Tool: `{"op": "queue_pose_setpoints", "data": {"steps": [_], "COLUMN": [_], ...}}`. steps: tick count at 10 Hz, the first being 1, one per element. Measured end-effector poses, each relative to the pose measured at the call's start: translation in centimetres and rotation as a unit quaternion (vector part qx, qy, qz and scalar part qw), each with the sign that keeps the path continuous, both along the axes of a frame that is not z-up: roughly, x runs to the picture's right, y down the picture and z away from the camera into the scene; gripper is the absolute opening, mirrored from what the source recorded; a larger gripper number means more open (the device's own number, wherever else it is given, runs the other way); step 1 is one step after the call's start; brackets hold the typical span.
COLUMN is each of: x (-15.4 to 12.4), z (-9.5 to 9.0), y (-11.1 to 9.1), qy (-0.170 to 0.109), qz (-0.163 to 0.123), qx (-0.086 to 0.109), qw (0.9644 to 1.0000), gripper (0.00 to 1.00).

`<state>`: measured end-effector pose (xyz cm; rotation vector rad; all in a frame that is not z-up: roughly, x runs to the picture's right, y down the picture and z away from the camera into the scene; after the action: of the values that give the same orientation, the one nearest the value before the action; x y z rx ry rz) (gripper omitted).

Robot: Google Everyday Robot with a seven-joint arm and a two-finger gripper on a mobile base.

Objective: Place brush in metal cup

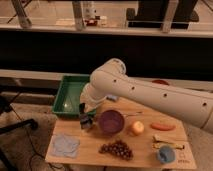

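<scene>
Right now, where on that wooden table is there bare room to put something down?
Bare wood shows along the front: between the blue cloth and the grapes, and between the grapes and the blue round object. Around the purple bowl it is crowded: the hand hangs high at its left, the orange fruit at its right.

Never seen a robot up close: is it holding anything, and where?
Cannot be told. The end effector is high above the table, seen beside the round purple bowl, its tip lost in shadow.

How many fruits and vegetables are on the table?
3: grapes at the front, a round orange fruit right of the purple bowl, a carrot further right. The arm may hide more. The gripper is left of the bowl.
</scene>
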<state>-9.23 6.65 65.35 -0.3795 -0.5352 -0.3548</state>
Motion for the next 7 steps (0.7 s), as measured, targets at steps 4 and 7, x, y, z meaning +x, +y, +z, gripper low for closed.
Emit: {"op": "queue_pose_setpoints", "data": {"steps": [4,7], "x": [0.9,1.8], "z": [0.2,0.2], "y": [0.2,0.4], "qy": [0.006,0.012], "qz": [0.005,0.012], "qx": [-0.001,-0.003], "qw": [1.0000,0.9999], "gripper": [0.02,0.02]}}
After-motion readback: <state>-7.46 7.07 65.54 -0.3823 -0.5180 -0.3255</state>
